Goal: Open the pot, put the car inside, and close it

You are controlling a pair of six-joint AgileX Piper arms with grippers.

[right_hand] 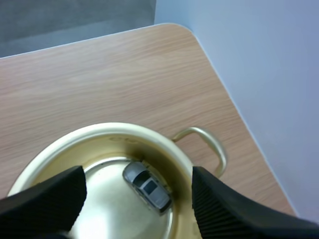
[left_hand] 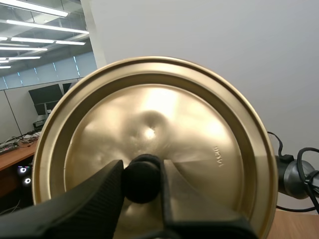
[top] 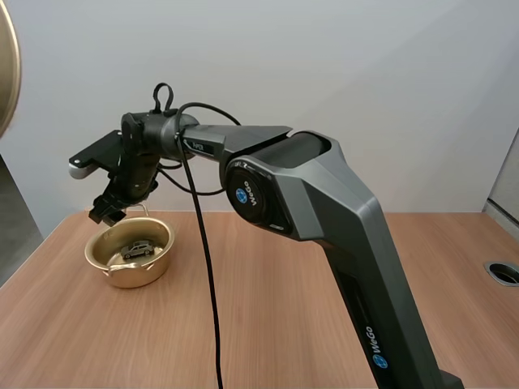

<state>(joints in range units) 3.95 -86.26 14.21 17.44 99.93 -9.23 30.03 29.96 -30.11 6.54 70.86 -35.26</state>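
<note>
small silver-grey toy car [right_hand: 147, 185] lies on the floor of the open gold-coloured metal pot [top: 122, 277], close to the wall on the handle side. pot sits on the light wooden table [top: 284, 324], near its far left corner. right gripper [top: 108, 209] hovers just above the pot's rim, black fingers spread apart, nothing between them. left gripper [left_hand: 142, 172] pinches the round black knob [left_hand: 142, 183] of the round gold-coloured lid [left_hand: 154, 114], which is held up off the table, well apart from the pot.

judged step: car is in, closing is in hand. next move calls for the right arm to clear from over the pot, then the left arm to bring the lid level over the rim and seat it before letting go.
</note>
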